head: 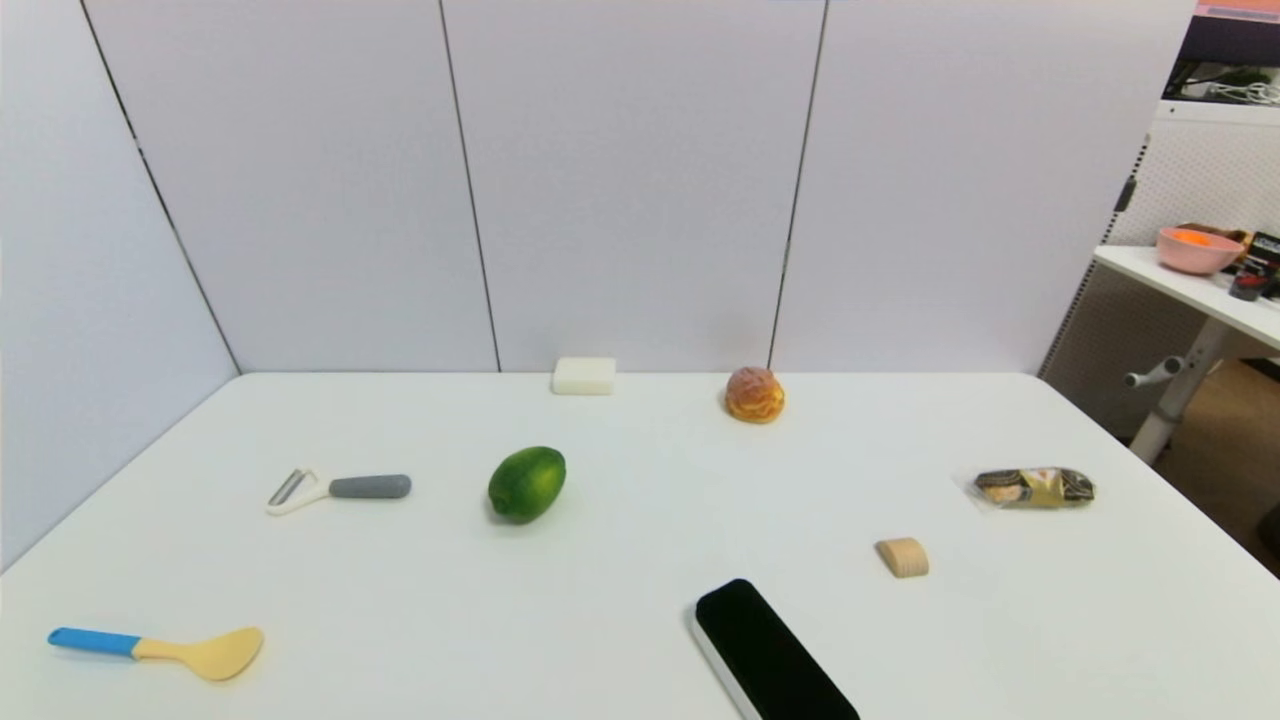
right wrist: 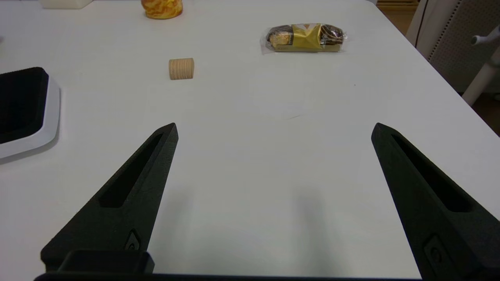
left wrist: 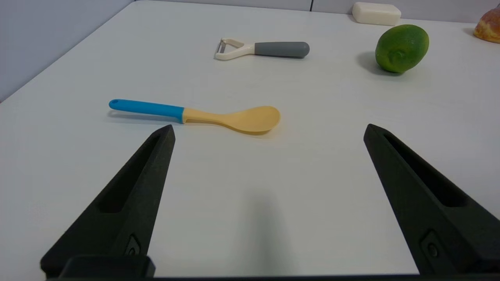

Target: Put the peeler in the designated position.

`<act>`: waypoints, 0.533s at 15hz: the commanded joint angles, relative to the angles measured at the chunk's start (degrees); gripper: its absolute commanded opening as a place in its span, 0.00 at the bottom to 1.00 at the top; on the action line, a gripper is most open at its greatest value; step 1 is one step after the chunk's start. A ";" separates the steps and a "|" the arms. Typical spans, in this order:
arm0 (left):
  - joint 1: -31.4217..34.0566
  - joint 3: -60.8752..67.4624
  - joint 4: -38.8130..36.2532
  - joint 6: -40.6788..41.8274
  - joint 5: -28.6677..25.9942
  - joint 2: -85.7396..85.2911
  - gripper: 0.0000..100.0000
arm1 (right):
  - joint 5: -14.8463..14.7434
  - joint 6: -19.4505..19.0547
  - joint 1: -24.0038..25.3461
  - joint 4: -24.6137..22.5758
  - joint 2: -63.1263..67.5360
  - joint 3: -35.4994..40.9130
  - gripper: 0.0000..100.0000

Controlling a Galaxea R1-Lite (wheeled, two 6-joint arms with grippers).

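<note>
Currently, the left gripper (left wrist: 267, 130) is held low over the white table (left wrist: 250, 187) with its two black fingers (left wrist: 133, 195) spread wide, and nothing is gripped between them. The peeler (left wrist: 262, 49) is seen lying flat well ahead of this gripper, beyond the fingertips and roughly in line with the gap between them, its grey handle pointed toward the lime (left wrist: 401, 48) and its white forked head turned away from it. Between the gripper and the peeler, a spatula (left wrist: 197, 116) with a blue handle and tan blade is laid crosswise, just past the tip of one finger and apart from the peeler. A white soap-like block (left wrist: 376, 13) is placed farther off, past the lime.

The right gripper (right wrist: 273, 128) is likewise held low over the table, opened wide, with nothing in its grasp. Ahead of it a small ridged wooden piece (right wrist: 181, 68) and a wrapped snack (right wrist: 305, 37) are seen, with a bread roll (right wrist: 161, 8) farther back; a black pad with a white rim (right wrist: 27, 109) lies off to the side of one finger.

From the head camera, neither arm is shown; the peeler (head: 338, 489) is found on the robot's left half of the table, beside the lime (head: 527, 483).
</note>
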 commanded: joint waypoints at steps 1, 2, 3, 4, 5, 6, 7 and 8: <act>0.01 0.01 0.03 -0.05 0.02 0.07 1.00 | -0.01 0.07 0.01 0.07 0.07 0.00 1.00; 0.01 0.01 0.03 -0.05 0.02 0.07 1.00 | -0.01 0.07 0.01 0.07 0.07 0.00 1.00; 0.01 0.01 0.03 -0.05 0.02 0.07 1.00 | -0.01 0.07 0.01 0.07 0.07 0.00 1.00; 0.01 0.01 0.03 -0.05 0.02 0.07 1.00 | -0.01 0.07 0.01 0.07 0.07 0.00 1.00; 0.01 0.01 -0.06 -0.05 0.02 0.07 1.00 | -0.01 0.07 0.01 0.07 0.07 0.00 1.00; 0.01 0.01 0.03 -0.05 0.02 0.07 1.00 | -0.01 0.07 0.01 0.07 0.07 0.00 1.00; 0.01 0.01 0.03 -0.05 0.02 0.07 1.00 | -0.01 0.07 0.01 0.07 0.07 0.00 1.00; 0.01 0.01 0.03 -0.05 0.02 0.07 1.00 | -0.01 0.07 0.01 0.07 0.07 0.00 1.00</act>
